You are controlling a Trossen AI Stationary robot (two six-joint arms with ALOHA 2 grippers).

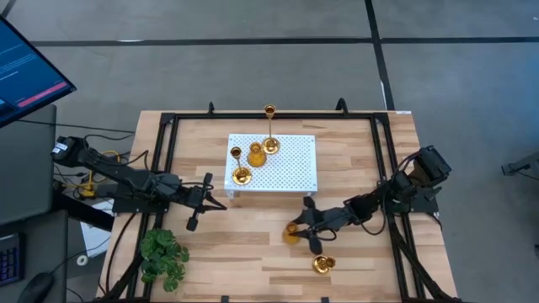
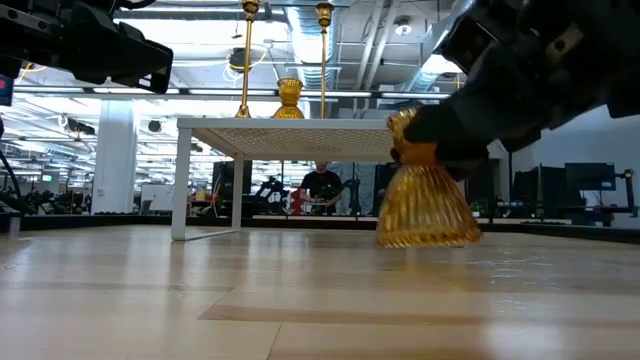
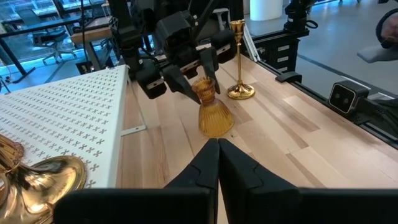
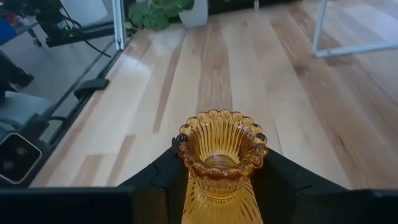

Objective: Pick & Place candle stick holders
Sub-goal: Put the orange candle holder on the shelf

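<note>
My right gripper point(image 1: 301, 227) is shut on an amber ribbed glass candle holder point(image 1: 291, 233) on the near side of the white perforated board point(image 1: 290, 172). The amber holder also shows in the low view point(image 2: 425, 205) and the right wrist view point(image 4: 221, 155). Two gold holders point(image 1: 256, 154) and another amber glass one stand on the board on their round bases. Another gold holder point(image 1: 322, 264), with a thin stem point(image 3: 238, 56), stands on the table nearer the front edge. My left gripper point(image 1: 221, 202) is shut and empty beside the board's near left corner. My right gripper pinches the amber holder's narrow neck point(image 4: 219, 183), just under its scalloped cup, between its two fingers point(image 4: 168, 165). The fingers come level from the table's right side. The holder is upright, and its flared base point(image 2: 427, 230) looks down on the table.
A green leafy plant point(image 1: 164, 257) stands at the table's near left corner. Black frame rails point(image 1: 164, 160) run along the table's edges. A monitor point(image 1: 25, 67) stands off the table's far left. A person point(image 2: 322, 185) shows far off in the room behind.
</note>
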